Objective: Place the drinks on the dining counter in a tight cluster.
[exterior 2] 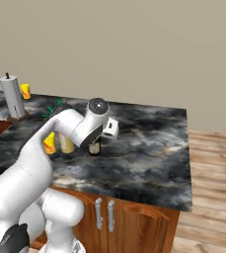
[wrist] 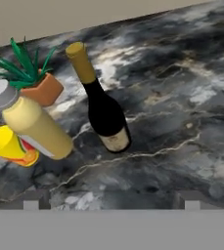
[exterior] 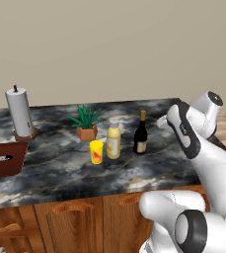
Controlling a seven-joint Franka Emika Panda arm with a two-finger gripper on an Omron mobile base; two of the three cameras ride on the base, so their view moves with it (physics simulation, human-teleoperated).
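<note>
Wine bottle upright | ahead of open pincer

Wine bottle upright on counter, ahead of jaws; juice bottle just left; cup beside it; plant behind.

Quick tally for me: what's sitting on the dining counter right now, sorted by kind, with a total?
Bottles: 2, the wine bottle and the juice bottle
Cups: 2, the yellow cups
Potted plants: 1, the potted plant
Paper towel rolls: 1, the paper towel roll
Cutting boards: 1, the brown board
Knives: 1, the knife on the board
Total: 8
</note>
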